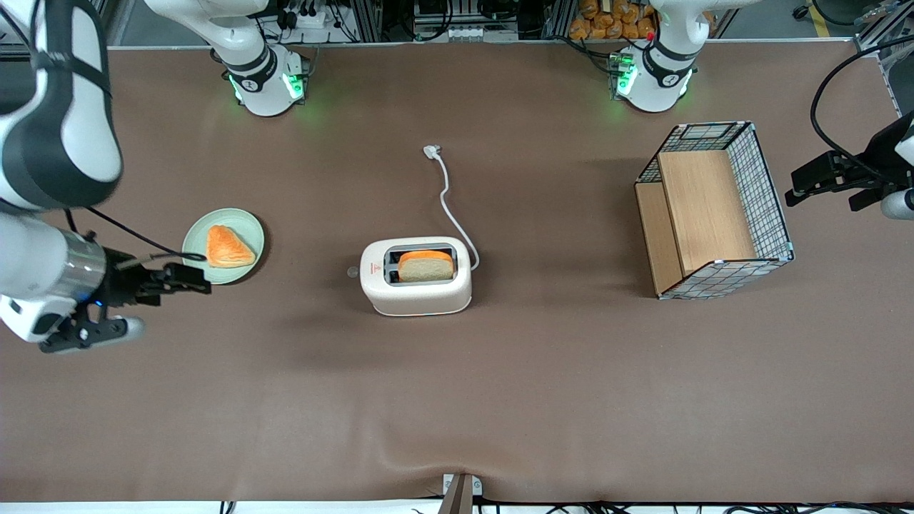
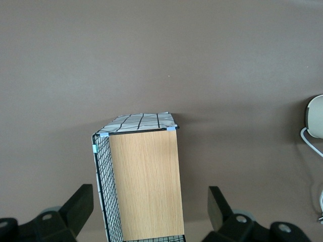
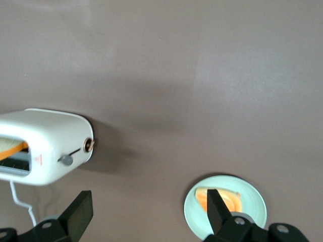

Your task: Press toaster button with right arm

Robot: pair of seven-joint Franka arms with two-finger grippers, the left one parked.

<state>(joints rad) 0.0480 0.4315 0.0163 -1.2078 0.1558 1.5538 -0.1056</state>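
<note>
The white jointed right arm (image 1: 50, 178) with black bands and a silver wrist ring carries a black two-finger gripper (image 1: 193, 278) that hangs above the brown table (image 1: 500, 400) at the working arm's end. Its fingers (image 3: 79, 214) stand apart, with mostly bare tabletop showing in the gap between them in the right wrist view, and they hold nothing.

Just beside the fingertips, slightly farther from the front camera than the gripper, lies a round pale green plate (image 1: 246, 223) bearing a triangular orange-crusted piece of toast (image 1: 228, 247). One finger overlaps the plate's rim in the right wrist view.

The small cream-white rounded two-slot toaster (image 1: 416, 293) stands well apart from the gripper, toward the middle of the table, at about the same nearness to the front camera. A slice of bread (image 1: 425, 265) with an orange crust sits in one slot. On the toaster's end face that is turned toward the gripper sits the tiny round pale grey lever knob, the toaster button (image 3: 65, 160), untouched, beside a small red mark (image 3: 39, 160) and a round brown-ringed dial (image 3: 89, 145). A thin white cord (image 1: 448, 200) runs from the toaster's end away from the gripper, ending in a white plug (image 1: 432, 150) on the table.

Toward the parked arm's end stands a wire-grid basket with wooden panels (image 1: 714, 210), farthest from the gripper.
</note>
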